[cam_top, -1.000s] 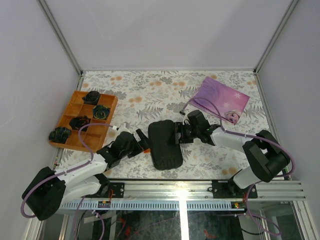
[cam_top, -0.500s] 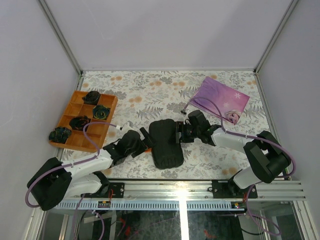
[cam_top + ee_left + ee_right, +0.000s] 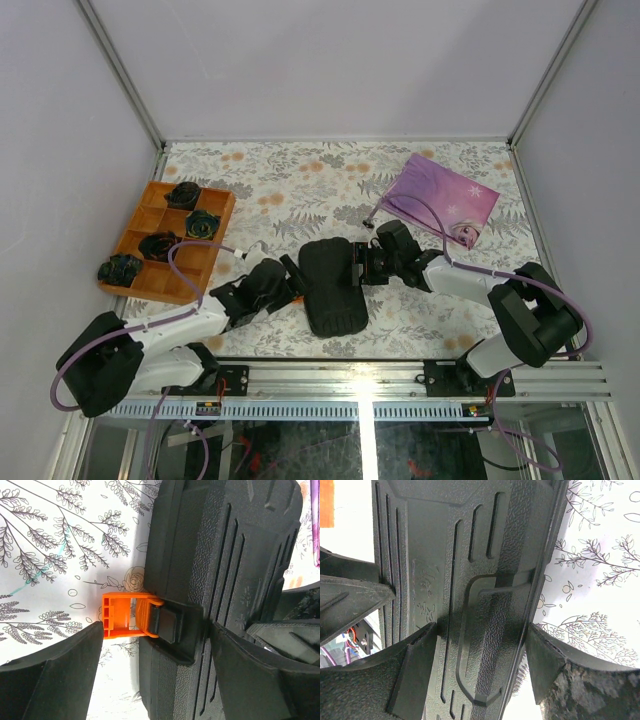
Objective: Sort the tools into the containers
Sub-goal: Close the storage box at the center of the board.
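From above, we see the closed tool case (image 3: 333, 290) mid-table between the left gripper (image 3: 289, 278) and right gripper (image 3: 362, 266), with the orange tray (image 3: 148, 215) and purple bag (image 3: 440, 195) well apart. On the left wrist, jaws stand wide astride the orange latch (image 3: 122, 616), the part to flick. On the right wrist, jaws spread wide over stiff ribbed plastic, probably bracing it.
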Available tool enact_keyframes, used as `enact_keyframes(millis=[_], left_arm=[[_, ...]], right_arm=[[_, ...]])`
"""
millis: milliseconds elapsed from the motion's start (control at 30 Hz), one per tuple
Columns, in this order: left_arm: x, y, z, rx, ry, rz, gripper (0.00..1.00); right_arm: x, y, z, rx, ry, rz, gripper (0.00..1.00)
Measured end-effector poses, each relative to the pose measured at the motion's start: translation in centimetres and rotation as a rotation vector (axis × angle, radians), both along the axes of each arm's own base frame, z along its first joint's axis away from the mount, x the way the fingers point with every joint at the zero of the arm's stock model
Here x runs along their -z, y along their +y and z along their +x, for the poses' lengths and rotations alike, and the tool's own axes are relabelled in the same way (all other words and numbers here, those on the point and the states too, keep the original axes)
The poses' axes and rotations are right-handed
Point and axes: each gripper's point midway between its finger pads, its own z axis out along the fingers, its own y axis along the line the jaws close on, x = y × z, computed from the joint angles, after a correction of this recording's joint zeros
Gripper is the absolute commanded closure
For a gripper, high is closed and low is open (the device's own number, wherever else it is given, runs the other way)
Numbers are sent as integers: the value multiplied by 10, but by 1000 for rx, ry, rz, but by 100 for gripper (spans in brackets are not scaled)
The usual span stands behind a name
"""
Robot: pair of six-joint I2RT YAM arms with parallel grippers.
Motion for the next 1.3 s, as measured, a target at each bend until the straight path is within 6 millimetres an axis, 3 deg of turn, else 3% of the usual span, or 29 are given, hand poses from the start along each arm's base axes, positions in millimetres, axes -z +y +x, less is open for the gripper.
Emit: enact_keyframes(millis=[600, 733, 800, 1300], left_arm=[[-12, 8, -9, 26, -24, 36, 58], [-30, 5, -6, 30, -78, -17, 62], [-22, 4, -11, 42, -58, -11, 64], [-22, -1, -12, 55, -66, -47, 65]], right_arm=[[0, 3, 1, -6, -12, 7, 39], [0, 4, 3, -3, -21, 9, 39], [0, 5, 3, -6, -23, 13, 39], [0, 6, 3, -8, -25, 15, 39]])
